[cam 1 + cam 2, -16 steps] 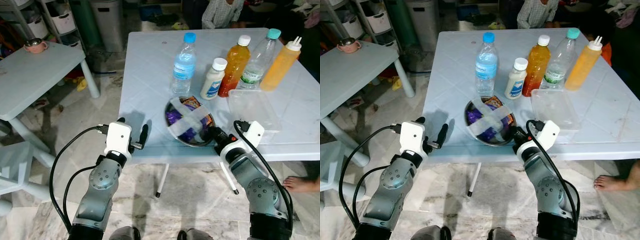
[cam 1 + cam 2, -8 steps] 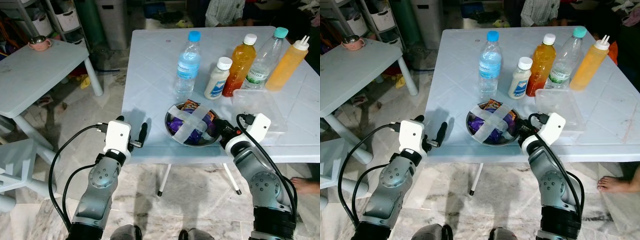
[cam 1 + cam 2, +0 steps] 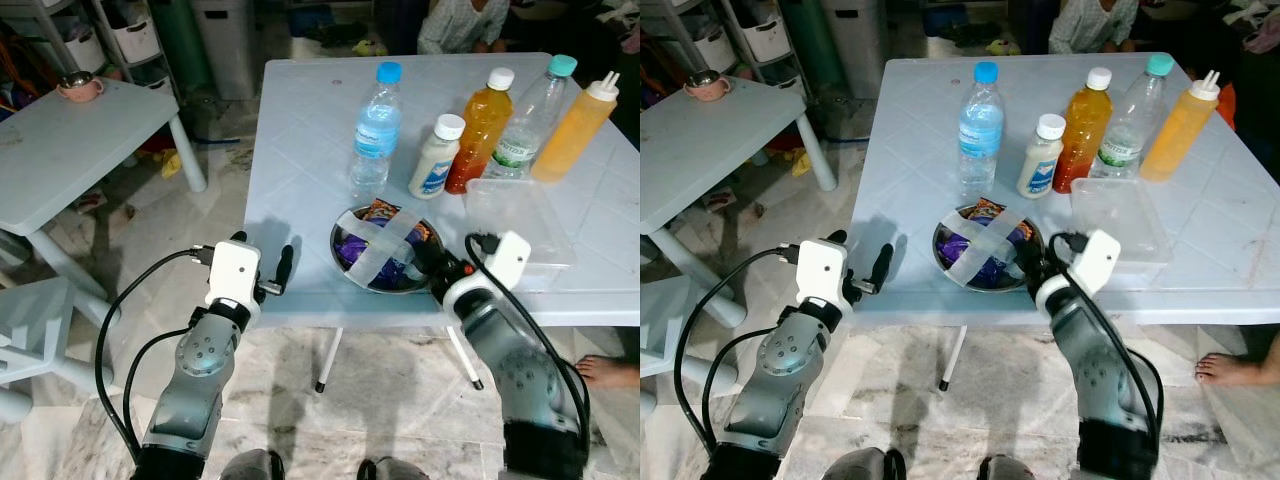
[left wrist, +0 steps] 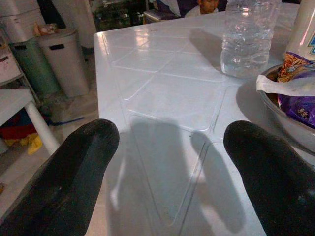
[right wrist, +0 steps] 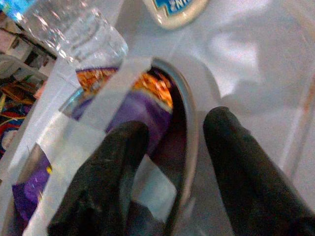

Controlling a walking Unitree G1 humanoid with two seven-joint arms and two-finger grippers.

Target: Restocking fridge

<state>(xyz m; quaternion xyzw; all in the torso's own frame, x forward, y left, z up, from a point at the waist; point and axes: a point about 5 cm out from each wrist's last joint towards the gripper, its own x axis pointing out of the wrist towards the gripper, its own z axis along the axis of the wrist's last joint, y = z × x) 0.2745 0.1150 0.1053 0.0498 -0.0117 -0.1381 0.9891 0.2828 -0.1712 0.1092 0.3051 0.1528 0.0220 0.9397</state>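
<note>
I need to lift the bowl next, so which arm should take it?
Right. The right gripper already straddles the bowl rim, fingers open; the left gripper hovers off the table's corner.

The bowl (image 3: 385, 250) is shiny metal, crossed by matt pale tape (image 3: 384, 244) over glossy purple snack packets (image 5: 129, 115). The table (image 4: 162, 93) is smooth, glossy plastic. The water bottle (image 3: 373, 128) and container (image 3: 520, 215) are clear plastic.
</note>
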